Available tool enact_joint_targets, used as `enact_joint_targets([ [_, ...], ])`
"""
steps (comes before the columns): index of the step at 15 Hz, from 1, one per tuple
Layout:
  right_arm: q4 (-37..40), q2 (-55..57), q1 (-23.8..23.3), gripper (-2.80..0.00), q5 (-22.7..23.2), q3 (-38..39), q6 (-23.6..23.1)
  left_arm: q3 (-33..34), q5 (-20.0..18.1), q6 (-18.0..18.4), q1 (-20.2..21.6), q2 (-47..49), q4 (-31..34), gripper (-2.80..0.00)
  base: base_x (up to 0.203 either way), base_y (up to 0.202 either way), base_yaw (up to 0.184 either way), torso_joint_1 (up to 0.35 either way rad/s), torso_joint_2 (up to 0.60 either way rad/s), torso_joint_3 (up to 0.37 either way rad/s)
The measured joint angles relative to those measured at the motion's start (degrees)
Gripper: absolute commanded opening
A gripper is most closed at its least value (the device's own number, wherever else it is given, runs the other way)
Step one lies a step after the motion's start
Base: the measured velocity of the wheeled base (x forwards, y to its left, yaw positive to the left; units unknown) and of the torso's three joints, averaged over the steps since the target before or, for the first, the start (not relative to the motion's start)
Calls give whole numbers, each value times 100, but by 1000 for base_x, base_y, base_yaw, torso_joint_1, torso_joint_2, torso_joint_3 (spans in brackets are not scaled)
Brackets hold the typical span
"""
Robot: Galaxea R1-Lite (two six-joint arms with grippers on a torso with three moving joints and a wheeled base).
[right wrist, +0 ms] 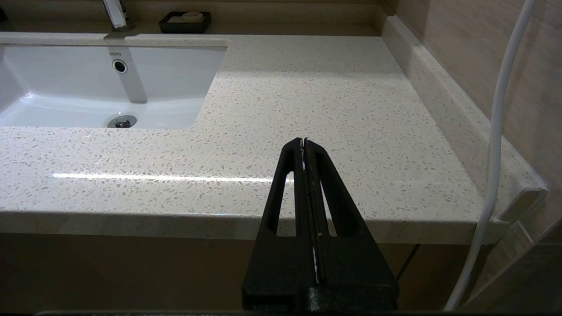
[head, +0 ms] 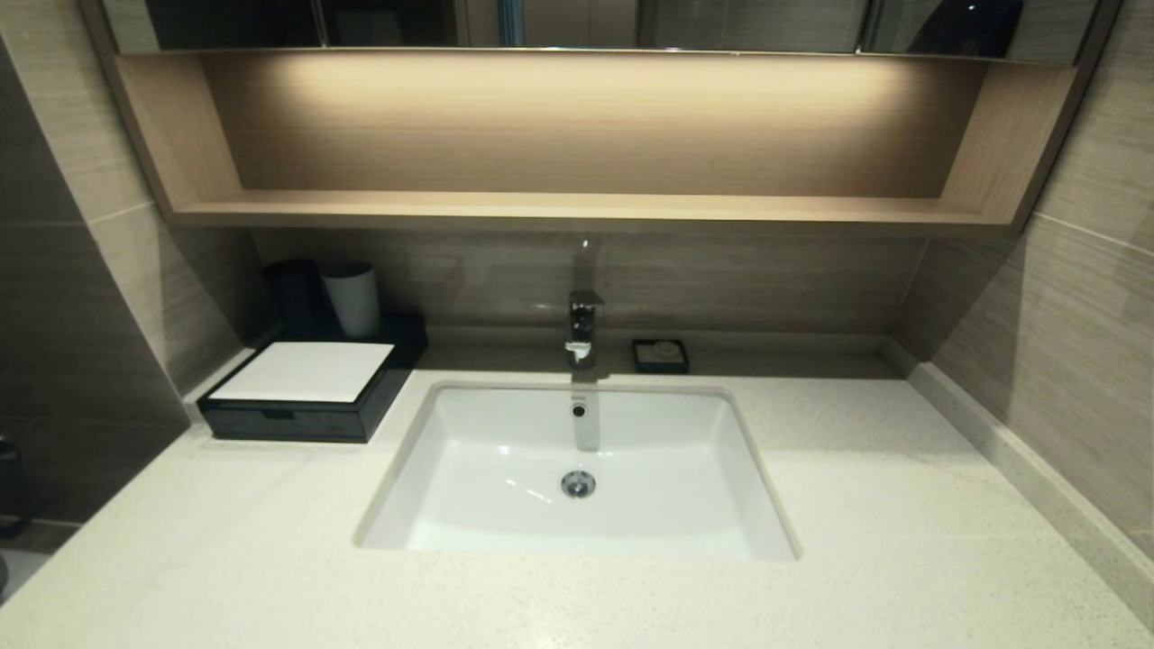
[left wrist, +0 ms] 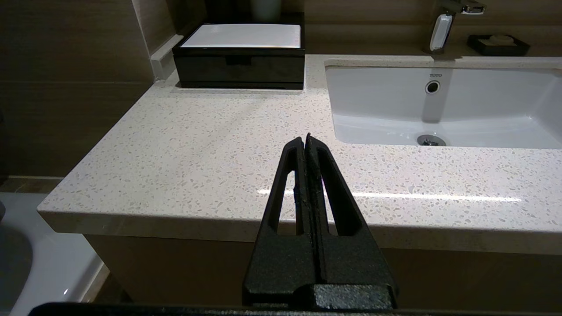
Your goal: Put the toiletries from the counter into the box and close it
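Note:
The black box with a white top panel stands at the counter's back left, its front drawer pushed in; it also shows in the left wrist view. No wrapped sticks or sachet show on the speckled counter in any view. My left gripper is shut and empty, held in front of the counter's front edge, left of the sink. My right gripper is shut and empty, held in front of the counter's front edge, right of the sink. Neither arm shows in the head view.
A white sink basin with a chrome tap sits mid-counter. A black soap dish stands behind it. A dark cup and a white cup stand behind the box. A white cable hangs by the right wall.

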Motion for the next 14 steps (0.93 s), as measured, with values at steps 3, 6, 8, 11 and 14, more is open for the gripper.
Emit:
enact_joint_targets([
  [3,2,0,0,-280,2,0,2,0,2,5,0,0,1,-280,0,0,0,0,0,0],
  [6,0,0,0,-280,0,0,1,0,2,-2,0,0,2,-280,0,0,0,0,0,0],
  [8,0,0,0,-280,5,0,2,0,2,-2,0,0,-2,-280,0,0,0,0,0,0],
  [11,0,0,0,-280,2,0,2,0,2,1,0,0,-5,-280,0,0,0,0,0,0],
  [14,2,0,0,-280,5,0,2,0,2,-2,0,0,-5,-280,0,0,0,0,0,0],
])
